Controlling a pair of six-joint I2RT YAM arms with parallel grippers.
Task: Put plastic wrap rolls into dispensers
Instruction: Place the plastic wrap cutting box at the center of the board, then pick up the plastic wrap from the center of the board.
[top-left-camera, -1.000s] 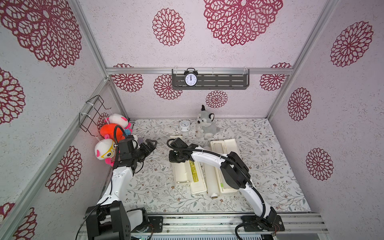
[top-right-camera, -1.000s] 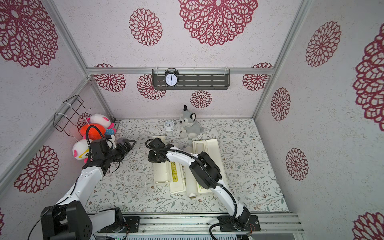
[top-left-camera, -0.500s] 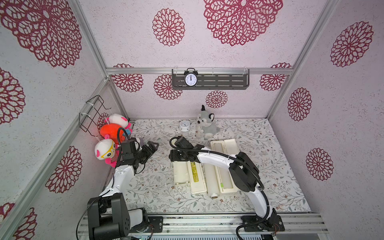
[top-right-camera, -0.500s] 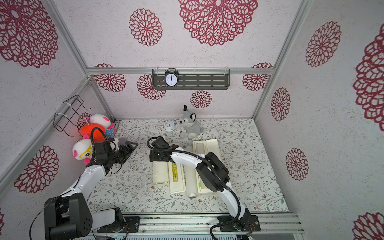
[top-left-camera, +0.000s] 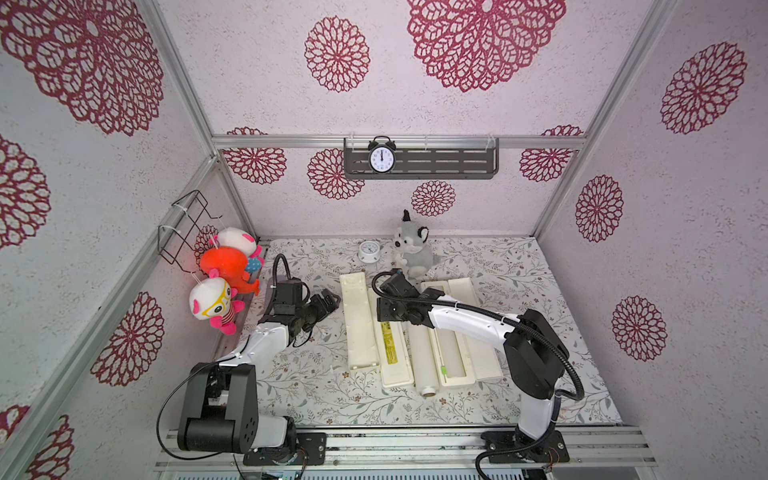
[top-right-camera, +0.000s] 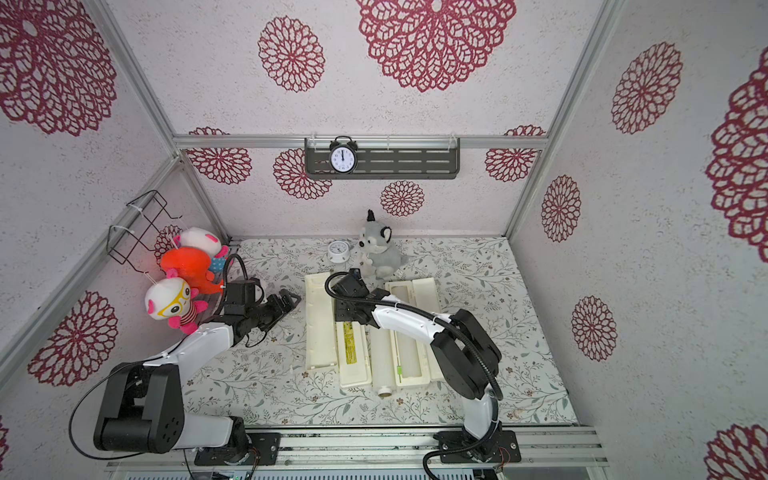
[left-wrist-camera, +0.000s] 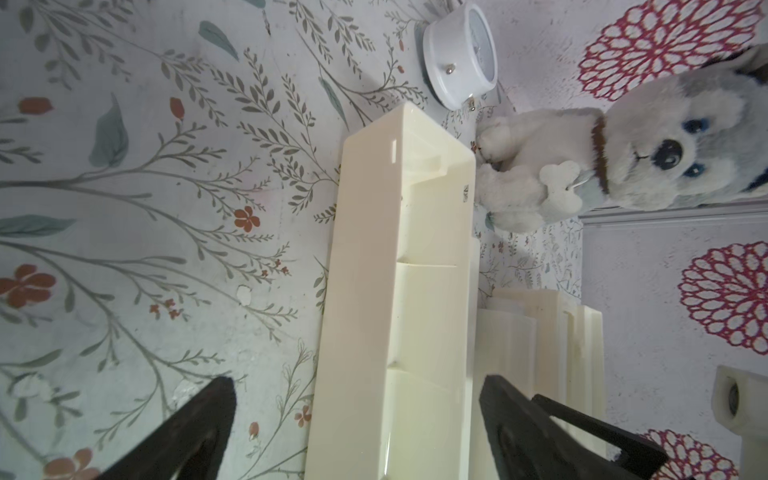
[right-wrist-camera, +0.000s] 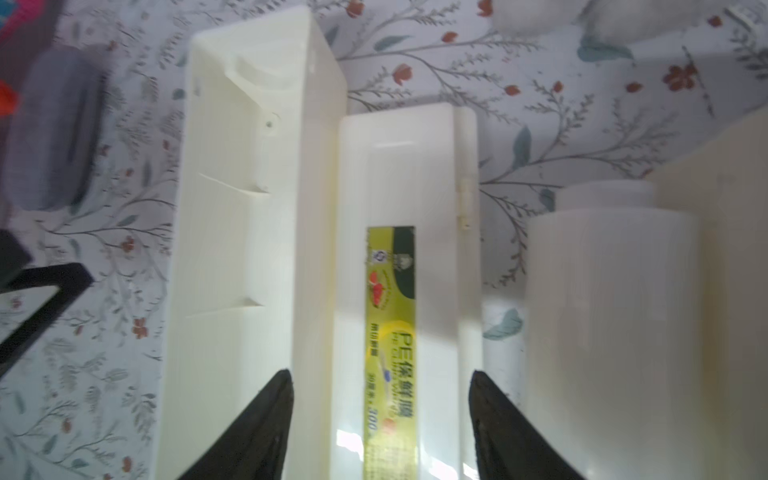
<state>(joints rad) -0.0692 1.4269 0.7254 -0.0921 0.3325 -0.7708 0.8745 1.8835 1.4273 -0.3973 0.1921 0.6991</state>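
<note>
The right fingers (right-wrist-camera: 259, 434) stand apart and empty over the labelled lid (right-wrist-camera: 395, 166) of the open dispenser (top-left-camera: 360, 328). The left fingers (left-wrist-camera: 195, 428), wide and empty, hover beside its tray (right-wrist-camera: 232, 249). The loose roll (top-left-camera: 420, 357) lies just beside the lid. It is better to grip its middle and keep it level.

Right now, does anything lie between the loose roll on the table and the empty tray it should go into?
Yes. The opened lid with the yellow label lies flat between the roll and the empty tray; the right gripper hangs open above that lid's far end.
</note>
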